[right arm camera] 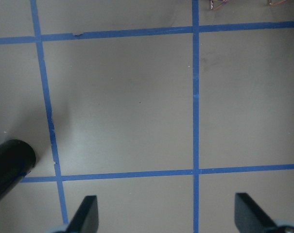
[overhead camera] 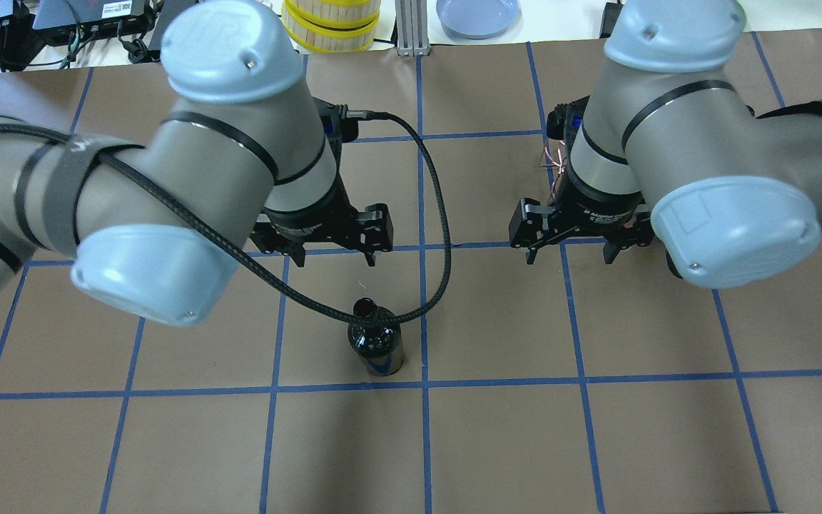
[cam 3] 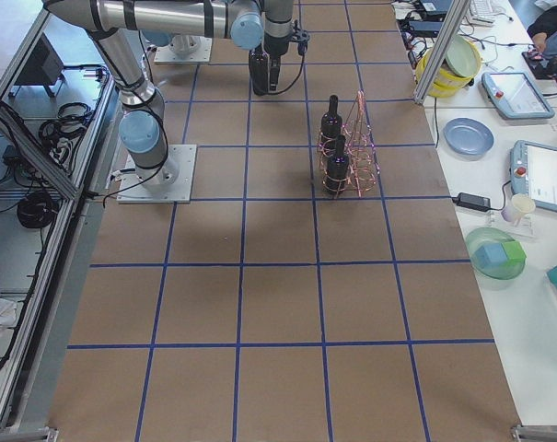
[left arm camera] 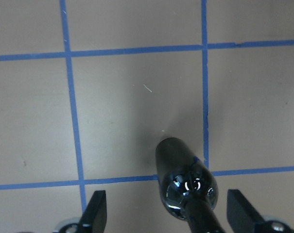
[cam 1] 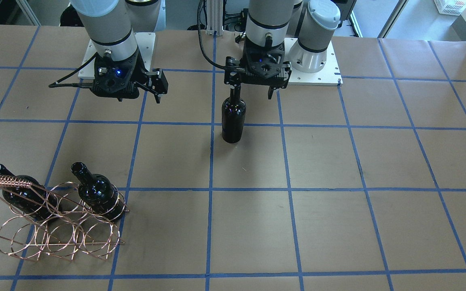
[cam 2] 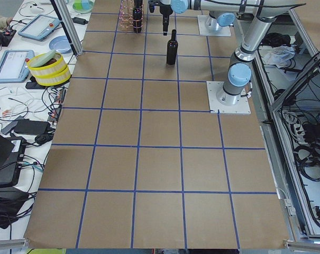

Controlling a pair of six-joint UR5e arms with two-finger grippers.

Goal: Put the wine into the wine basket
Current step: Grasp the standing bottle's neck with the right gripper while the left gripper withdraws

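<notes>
One near-black wine bottle [cam 1: 233, 119] stands upright mid-table, also in the overhead view [overhead camera: 375, 344]. My left gripper [cam 1: 253, 89] is open just above it. In the left wrist view the bottle [left arm camera: 184, 180] lies between the spread fingers [left arm camera: 95, 211], untouched. My right gripper [cam 1: 140, 91] is open and empty, hanging beside it over bare table [right arm camera: 168, 216]. The copper wire basket [cam 1: 55, 220] stands at the table's far side on my right, with two look-alike bottles [cam 1: 95, 190] [cam 1: 18, 192] leaning in its rings.
The left arm's black cable [overhead camera: 439, 235] loops over the standing bottle in the overhead view. Yellow stacked containers [overhead camera: 329, 25] and a blue plate [overhead camera: 477, 14] sit past the table's far edge. The arms' white base plates [cam 1: 318, 68] are at the robot's side.
</notes>
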